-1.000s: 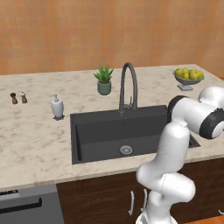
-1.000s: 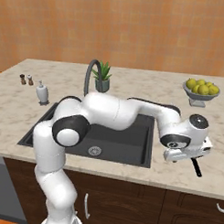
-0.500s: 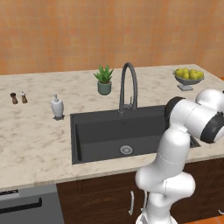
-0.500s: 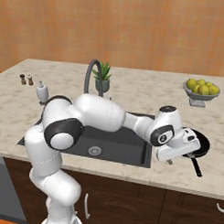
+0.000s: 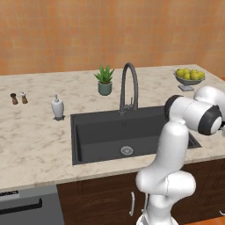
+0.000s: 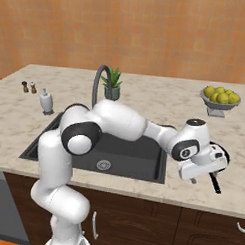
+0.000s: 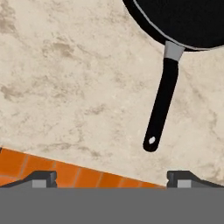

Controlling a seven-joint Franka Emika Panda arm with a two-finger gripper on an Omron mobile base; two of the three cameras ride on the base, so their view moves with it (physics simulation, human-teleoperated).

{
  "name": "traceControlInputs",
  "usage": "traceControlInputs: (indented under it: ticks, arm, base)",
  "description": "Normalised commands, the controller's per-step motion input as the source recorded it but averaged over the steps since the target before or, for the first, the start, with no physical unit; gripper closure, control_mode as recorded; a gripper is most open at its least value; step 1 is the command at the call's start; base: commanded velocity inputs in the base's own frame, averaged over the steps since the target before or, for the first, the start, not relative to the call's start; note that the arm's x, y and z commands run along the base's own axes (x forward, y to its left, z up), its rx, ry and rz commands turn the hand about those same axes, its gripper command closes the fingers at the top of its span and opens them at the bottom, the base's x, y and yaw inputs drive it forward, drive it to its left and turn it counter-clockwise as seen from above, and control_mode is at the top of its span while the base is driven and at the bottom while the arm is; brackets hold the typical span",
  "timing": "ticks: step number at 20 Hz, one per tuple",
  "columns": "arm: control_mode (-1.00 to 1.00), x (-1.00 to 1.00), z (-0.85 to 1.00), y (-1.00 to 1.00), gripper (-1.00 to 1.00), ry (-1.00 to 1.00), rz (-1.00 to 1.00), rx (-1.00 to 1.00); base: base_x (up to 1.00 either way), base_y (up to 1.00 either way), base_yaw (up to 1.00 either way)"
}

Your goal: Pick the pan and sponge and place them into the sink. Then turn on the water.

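Round matte-black pan [image 7: 183,22] with slim straight handle on mottled beige stone counter [image 7: 65,78], wide-spread empty gripper [image 7: 111,177] above

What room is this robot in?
It looks like a kitchen. There's a big dark sink set into a stone counter with a tall curved faucet, a black frying pan on the counter, and a bowl of fruit nearby.

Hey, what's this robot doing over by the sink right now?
The arm is reaching to the right of the sink, with its open gripper hovering above the pan on the counter. Nothing is held. The pan's handle points toward the counter's front edge. The sink basin is empty, and no water runs from the faucet.
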Motion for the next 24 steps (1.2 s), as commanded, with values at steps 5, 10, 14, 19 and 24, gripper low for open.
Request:
traceControlInputs:
  ticks: [5, 10, 14, 19, 24]
  arm:
    - [-1.0, 0.04, 0.0, -0.19, -1.0, 0.0, 0.0, 0.15]
    - [-1.0, 0.3, 0.0, -0.09, -1.0, 0.0, 0.0, 0.14]
    - [-1.0, 0.3, -0.25, -0.05, -1.0, 0.0, 0.0, 0.06]
    - [-1.0, 0.28, -0.39, -0.01, -1.0, 0.0, 0.0, 0.0]
    - [-1.0, 0.13, -0.3, -0.14, -1.0, 0.0, 0.0, 0.0]
  base:
    - [0.0, 0.0, 0.0]
    - [0.0, 0.0, 0.0]
    - [0.0, 0.0, 0.0]
    - [0.0, 0.0, 0.0]
    - [0.0, 0.0, 0.0]
